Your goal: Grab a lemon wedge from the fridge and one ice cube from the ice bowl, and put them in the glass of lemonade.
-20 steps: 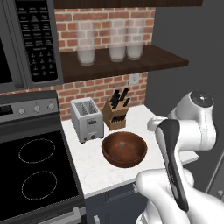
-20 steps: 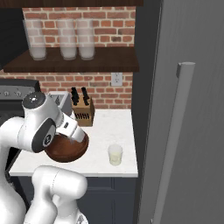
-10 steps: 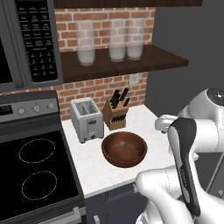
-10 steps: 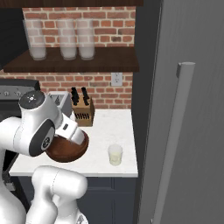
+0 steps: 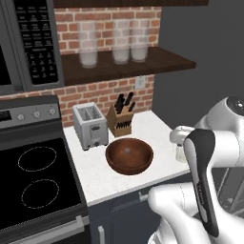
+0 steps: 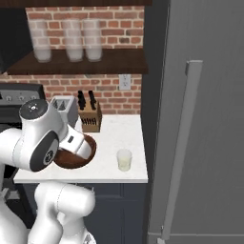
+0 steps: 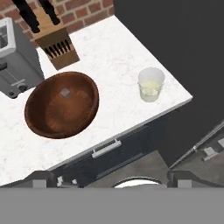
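The ice bowl (image 7: 61, 105) is a wide dark brown wooden bowl on the white counter, with one pale ice cube (image 7: 65, 92) lying inside it. The glass of lemonade (image 7: 151, 84) stands to the bowl's right, near the counter's corner. My gripper (image 7: 113, 179) hovers high above the counter's front edge, open, fingertips (image 7: 43, 179) far apart with nothing between them. The bowl (image 5: 128, 156) and glass (image 6: 124, 159) also appear from the base. The fridge (image 6: 205, 119) is shut, its long handle (image 6: 183, 143) facing me. The lemon wedge is hidden.
A toaster (image 7: 15, 65) and a knife block (image 7: 54, 43) stand behind the bowl against the brick wall. A stove (image 5: 33, 181) lies left of the counter. Frosted jars (image 5: 114, 43) sit on the shelf above. A drawer handle (image 7: 106, 148) runs below the counter edge.
My arm has swung slightly to the right and upward in the left base view. The bowl, glass and fridge door have stayed put, and the jaws stay wide.
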Tool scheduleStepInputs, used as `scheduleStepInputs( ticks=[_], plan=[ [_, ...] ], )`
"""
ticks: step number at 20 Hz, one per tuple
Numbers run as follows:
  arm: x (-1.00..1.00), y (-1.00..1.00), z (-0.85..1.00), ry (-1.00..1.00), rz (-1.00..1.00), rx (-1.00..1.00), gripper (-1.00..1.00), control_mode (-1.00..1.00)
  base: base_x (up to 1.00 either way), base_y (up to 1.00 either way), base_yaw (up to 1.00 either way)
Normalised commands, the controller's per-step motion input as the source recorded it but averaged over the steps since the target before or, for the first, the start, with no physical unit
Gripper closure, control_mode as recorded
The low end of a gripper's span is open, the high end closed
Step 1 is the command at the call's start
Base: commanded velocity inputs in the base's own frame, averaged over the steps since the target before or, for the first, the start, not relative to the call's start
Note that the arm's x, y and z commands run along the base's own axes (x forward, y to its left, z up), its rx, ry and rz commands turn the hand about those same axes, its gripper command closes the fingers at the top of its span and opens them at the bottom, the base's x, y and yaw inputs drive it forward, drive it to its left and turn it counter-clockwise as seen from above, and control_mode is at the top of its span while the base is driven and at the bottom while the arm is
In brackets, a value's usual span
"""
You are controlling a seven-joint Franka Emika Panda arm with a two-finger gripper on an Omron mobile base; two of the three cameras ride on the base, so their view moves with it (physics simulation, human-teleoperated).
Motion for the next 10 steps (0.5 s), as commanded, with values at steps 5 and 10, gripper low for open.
scheduleStepInputs(
  ticks=[5,10],
  plan=[
    [0.0,0.0,0.0,0.0,0.0,0.0,-1.0,1.0,-0.95,-0.18,-0.17],
    [0.0,0.0,0.0,0.0,0.0,0.0,-1.0,1.0,-0.44,0.0,-0.42]
  ],
)
